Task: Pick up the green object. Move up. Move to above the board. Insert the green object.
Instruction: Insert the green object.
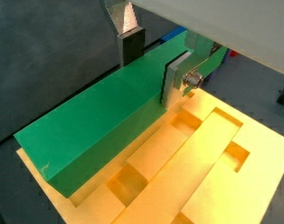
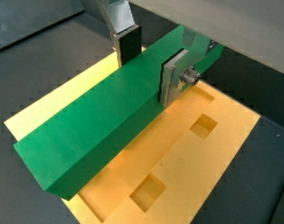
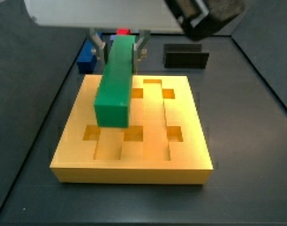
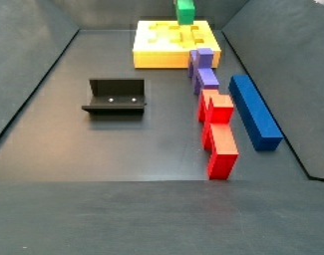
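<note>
Green bar held over the board, ready for insertion.
The long green rectangular bar [image 1: 92, 118] is clamped around its middle by the gripper [image 1: 152, 66], hanging lengthwise above the thick yellow-orange grooved board [image 1: 214, 188], probably to line it up with a groove.

The pincer [image 2: 148, 63] hangs wrist-down, its two silver fingers [image 2: 176, 77] closed on a bar.

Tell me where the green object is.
The green object is clamped in the gripper, held over the board along its grooves in a side view.
</note>
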Tool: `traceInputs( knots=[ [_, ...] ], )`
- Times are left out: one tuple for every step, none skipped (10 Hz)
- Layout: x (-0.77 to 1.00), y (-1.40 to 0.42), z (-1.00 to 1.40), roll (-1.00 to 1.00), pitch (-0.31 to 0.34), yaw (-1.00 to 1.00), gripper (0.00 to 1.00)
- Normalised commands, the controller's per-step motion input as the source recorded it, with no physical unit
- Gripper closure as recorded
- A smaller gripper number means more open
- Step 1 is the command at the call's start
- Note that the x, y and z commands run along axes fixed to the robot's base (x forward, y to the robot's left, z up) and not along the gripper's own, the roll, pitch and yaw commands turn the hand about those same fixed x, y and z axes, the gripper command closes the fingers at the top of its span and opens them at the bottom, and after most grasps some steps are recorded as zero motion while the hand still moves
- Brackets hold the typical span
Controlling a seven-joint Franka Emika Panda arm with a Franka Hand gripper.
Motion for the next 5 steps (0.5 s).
traceInputs(
  knots=[
    [0.0, -0.03, -0.3, 0.07, 0.0, 0.11, 1.0],
    [0.24, 0.0, -0.18, 0.09, 0.111, 0.06, 1.0],
    [0.25, 0.0, -0.25, 0.07, 0.086, 0.02, 1.0],
    [0.22, 0.0, -0.28, 0.02, 0.043, 0.03, 1.0],
    [0.3, 0.0, -0.19, 0.0, 0.093, 0.03, 1.0]
  ],
)
